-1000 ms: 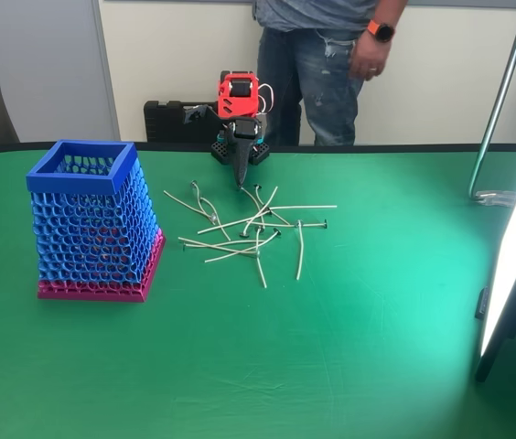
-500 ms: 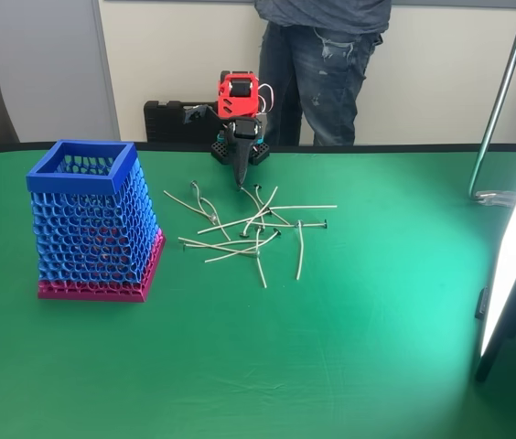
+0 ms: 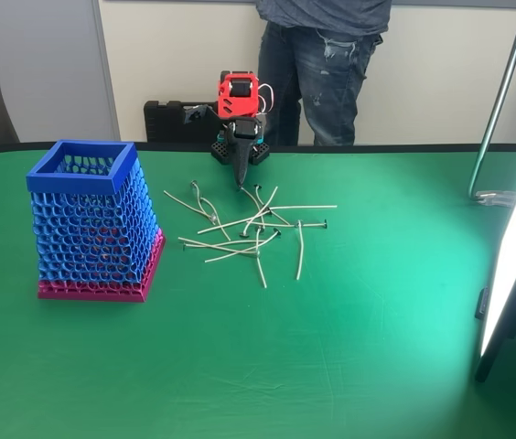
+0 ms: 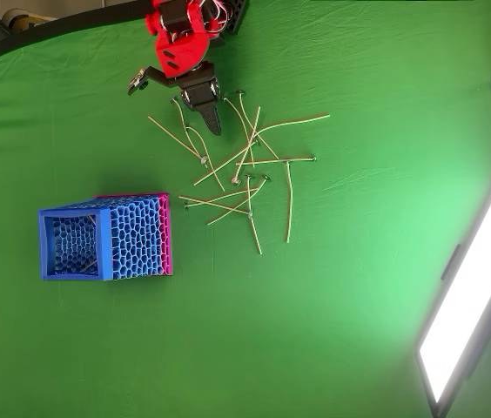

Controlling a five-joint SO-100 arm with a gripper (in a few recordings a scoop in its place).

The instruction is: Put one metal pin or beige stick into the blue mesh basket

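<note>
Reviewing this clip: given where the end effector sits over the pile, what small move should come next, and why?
Probably open the end effector and ease it down onto a nearby stick. Its tip looks closed and empty, pointing down at the far edge of the scattered pile on the green table, and nothing is lifted yet. The blue mesh basket stands apart, left in the fixed view.
</note>
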